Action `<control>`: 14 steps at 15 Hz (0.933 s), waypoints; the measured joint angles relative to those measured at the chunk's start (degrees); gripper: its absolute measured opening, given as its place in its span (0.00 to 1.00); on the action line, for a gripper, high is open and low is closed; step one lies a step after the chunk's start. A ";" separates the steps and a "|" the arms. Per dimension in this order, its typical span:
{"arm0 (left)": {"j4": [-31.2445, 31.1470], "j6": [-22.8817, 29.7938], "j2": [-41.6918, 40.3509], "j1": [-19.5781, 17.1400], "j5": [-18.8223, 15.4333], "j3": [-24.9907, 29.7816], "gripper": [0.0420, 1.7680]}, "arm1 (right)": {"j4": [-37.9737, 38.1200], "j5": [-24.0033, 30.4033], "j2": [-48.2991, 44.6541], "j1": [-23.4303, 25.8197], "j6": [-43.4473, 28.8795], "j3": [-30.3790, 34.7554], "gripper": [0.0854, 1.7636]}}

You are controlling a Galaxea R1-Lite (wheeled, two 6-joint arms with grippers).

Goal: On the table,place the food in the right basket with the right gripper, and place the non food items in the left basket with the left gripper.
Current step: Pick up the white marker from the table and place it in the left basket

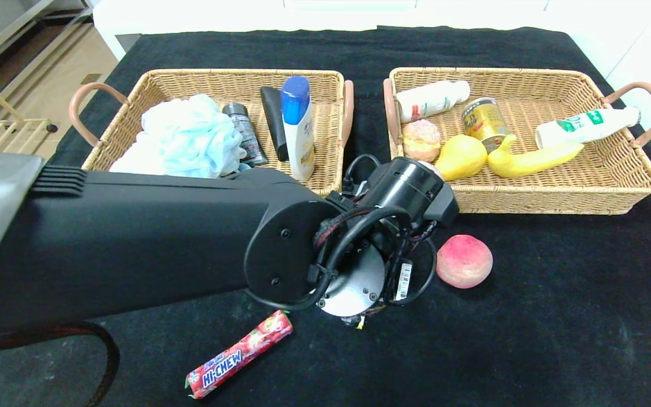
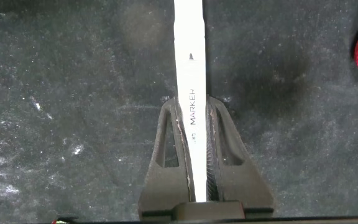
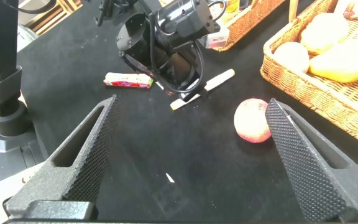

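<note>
The white marker (image 2: 189, 68), printed "MARKER", lies on the black tabletop (image 2: 61, 124), clamped between the fingers of my left end effector (image 2: 194, 146). My right end effector (image 3: 188, 134) hangs wide apart above the peach (image 3: 252, 120). A "HI-CHEW" candy stick (image 1: 239, 354) lies nearby.

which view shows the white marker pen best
The left wrist view: the white marker pen fills the frame, its label readable, clamped between the left gripper fingers on the black cloth. The right wrist view shows it small and distant under that arm. The head view hides it behind the arm.
</note>
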State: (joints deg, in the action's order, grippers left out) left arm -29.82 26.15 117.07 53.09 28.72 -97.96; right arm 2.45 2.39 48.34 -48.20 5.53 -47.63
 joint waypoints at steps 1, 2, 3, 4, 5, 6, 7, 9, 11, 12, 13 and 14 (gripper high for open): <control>0.00 -0.02 0.02 0.00 0.00 0.01 0.10 | -0.02 -0.02 0.00 -0.02 0.02 0.00 0.97; 0.00 0.00 0.02 0.00 0.02 0.01 0.10 | -0.02 -0.02 0.00 -0.04 0.02 0.04 0.97; 0.00 -0.02 0.05 0.00 0.00 0.01 0.10 | -0.02 -0.02 0.00 -0.13 0.05 0.04 0.97; 0.05 -0.02 0.13 0.02 0.02 0.01 0.10 | -0.04 -0.05 0.00 -0.22 0.02 0.09 0.97; 0.05 -0.02 0.20 0.05 0.05 0.00 0.10 | 0.00 -0.05 0.00 -0.24 0.05 0.11 0.97; 0.02 -0.05 0.24 0.07 0.05 0.00 0.10 | -0.02 -0.05 0.00 -0.26 0.05 0.13 0.97; 0.02 -0.02 0.27 0.10 0.05 0.00 0.10 | -0.02 -0.05 0.00 -0.28 0.05 0.13 0.97; 0.00 -0.16 0.05 0.11 0.00 0.01 0.10 | -0.02 -0.07 0.00 -0.28 0.02 0.13 0.97; -0.35 -0.38 -0.87 0.33 -0.11 0.17 0.11 | -0.02 -0.07 0.00 -0.28 0.02 0.11 0.97; -0.37 -0.52 -1.74 0.44 -0.11 0.12 0.11 | -0.02 -0.05 -0.02 -0.28 0.06 0.09 0.97; -0.35 -0.55 -2.86 0.52 -0.11 0.09 0.11 | -0.02 -0.05 0.00 -0.28 0.11 0.09 0.97; -0.24 -0.52 -4.23 0.60 -0.12 0.44 0.11 | -0.02 -0.05 0.00 -0.28 0.13 0.09 0.97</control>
State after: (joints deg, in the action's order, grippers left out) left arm -30.06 25.62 112.84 53.69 28.60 -97.52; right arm 2.43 2.34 48.34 -48.48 5.67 -47.54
